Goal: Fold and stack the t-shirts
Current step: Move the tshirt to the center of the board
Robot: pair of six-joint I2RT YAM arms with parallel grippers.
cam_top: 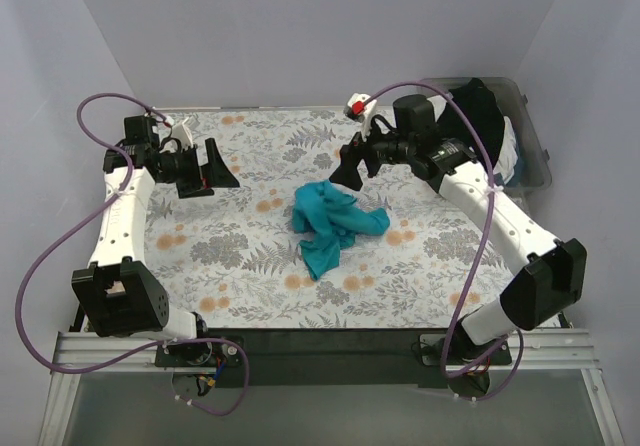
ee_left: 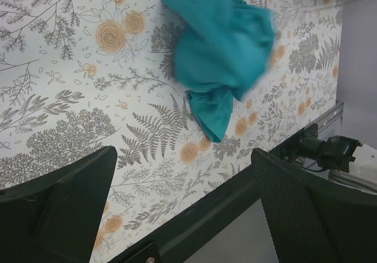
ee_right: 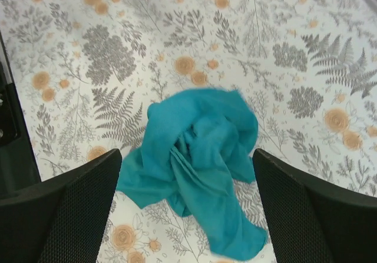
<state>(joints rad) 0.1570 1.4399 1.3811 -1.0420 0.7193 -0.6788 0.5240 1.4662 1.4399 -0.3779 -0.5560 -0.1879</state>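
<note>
Right gripper [cam_top: 355, 169], jaws spread, hovers over the crumpled teal shirt [cam_top: 333, 224] mid-frame (nothing folded yet), so spreading it flat seems next.

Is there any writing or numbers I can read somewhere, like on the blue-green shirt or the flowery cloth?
None: no word, number, brand or sign can be read in any view.
The crumpled teal cloth t-shirt shows no print or label.
The floral-patterned tablecloth carries only leaves and flowers.
The black cloth in the clear plastic bin at the far right shows no lettering.
</note>
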